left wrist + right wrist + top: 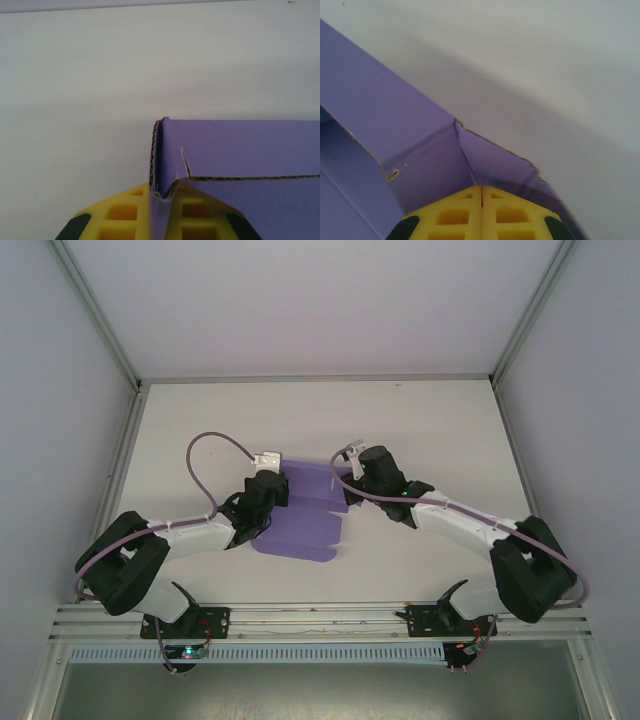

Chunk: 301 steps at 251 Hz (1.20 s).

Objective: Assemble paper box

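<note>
The paper box (300,532) is a purple die-cut cardboard sheet lying partly folded at the table's middle, between both arms. My left gripper (283,488) is at its left edge. In the left wrist view the left gripper (161,194) is shut on an upright folded flap of the paper box (240,150), whose corrugated edge stands between the yellow fingers (125,212). My right gripper (347,492) is at the sheet's right edge. In the right wrist view the right gripper (481,190) has its yellow pads pressed together, tips against a creased corner flap of the paper box (420,150), nothing visible between them.
The white table (430,440) extends behind and to both sides of the sheet. Grey walls and metal frame rails (120,450) border it. A purple cable (205,455) loops above the left arm.
</note>
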Each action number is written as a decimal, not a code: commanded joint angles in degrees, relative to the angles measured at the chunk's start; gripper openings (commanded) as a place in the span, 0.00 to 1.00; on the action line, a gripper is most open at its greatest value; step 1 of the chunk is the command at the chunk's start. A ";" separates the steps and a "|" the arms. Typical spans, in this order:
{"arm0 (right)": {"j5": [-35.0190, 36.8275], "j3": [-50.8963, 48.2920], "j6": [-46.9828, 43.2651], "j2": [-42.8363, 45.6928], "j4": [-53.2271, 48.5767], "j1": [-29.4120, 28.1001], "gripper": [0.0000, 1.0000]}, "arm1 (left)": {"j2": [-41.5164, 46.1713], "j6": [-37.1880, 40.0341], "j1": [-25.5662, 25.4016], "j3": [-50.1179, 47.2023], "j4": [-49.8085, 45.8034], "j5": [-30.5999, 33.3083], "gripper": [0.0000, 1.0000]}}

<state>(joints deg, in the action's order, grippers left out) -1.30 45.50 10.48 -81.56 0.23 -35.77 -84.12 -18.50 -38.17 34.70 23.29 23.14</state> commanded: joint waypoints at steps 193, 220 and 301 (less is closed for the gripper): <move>8.23 -6.47 10.16 7.23 -0.03 -0.33 0.46 | 5.13 -6.06 0.07 1.17 -2.35 5.41 0.00; 9.22 -9.02 9.37 9.36 -3.11 0.26 0.52 | 6.64 -5.35 0.05 1.06 -2.98 4.65 0.00; 8.62 -8.77 4.94 7.06 -0.44 1.18 0.56 | 8.62 -4.29 0.07 0.56 -3.22 0.36 0.00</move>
<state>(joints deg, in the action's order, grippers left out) 7.11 35.73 18.20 -73.08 -1.15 -35.33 -77.08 -22.94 -38.13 35.22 20.82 24.80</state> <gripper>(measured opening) 0.552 0.089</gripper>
